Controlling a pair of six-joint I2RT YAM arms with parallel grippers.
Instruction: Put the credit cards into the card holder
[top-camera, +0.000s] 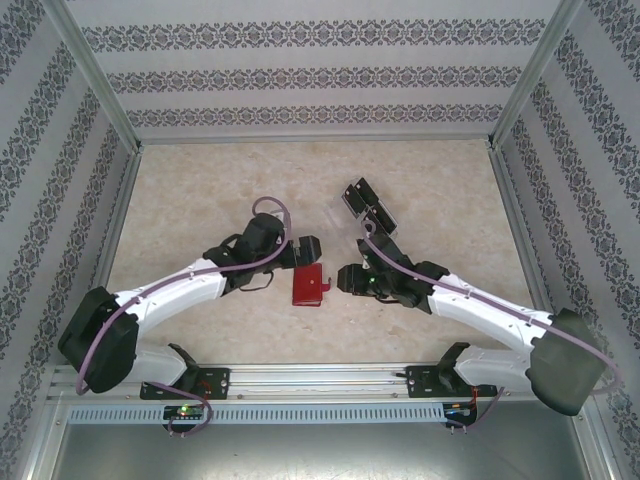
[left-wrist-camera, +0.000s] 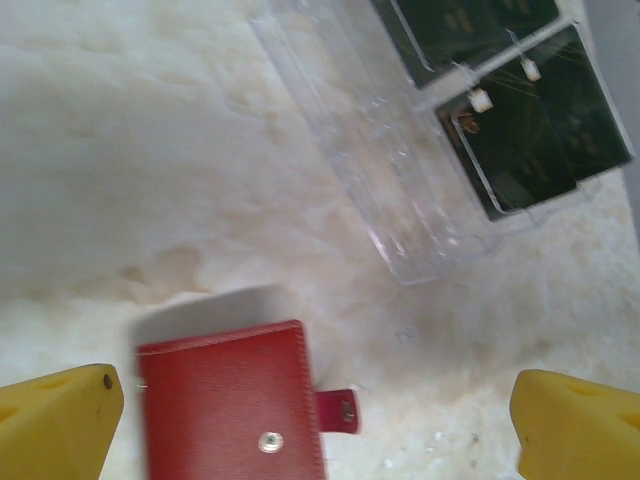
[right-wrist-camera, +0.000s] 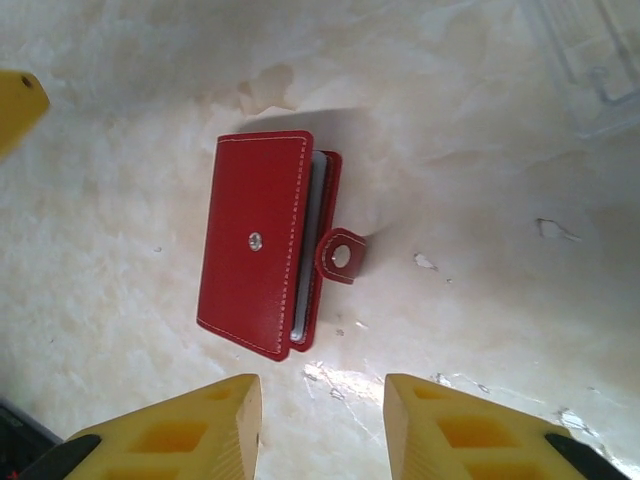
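1. Pale marbled tabletop (top-camera: 200, 200) is enclosed by patterned walls (top-camera: 300, 80).
2. The left gripper (top-camera: 303, 250) is seen with its yellow fingers (left-wrist-camera: 60, 420) spread wide and nothing between them.
3. The red wallet (right-wrist-camera: 262, 242) is laid folded between both grippers, with its tab (right-wrist-camera: 340, 256) unfastened.
4. The right gripper (right-wrist-camera: 320, 405) is seen just beside the wallet, with fingers apart and empty.
5. The black cards (left-wrist-camera: 530, 140) are kept in a clear tray (left-wrist-camera: 390, 180), apart from the wallet.

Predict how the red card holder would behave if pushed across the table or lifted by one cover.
Lying flat, the card holder would probably slide rather than roll or tip. Its snap tab looks unfastened, so lifted by one cover it would likely flop open.
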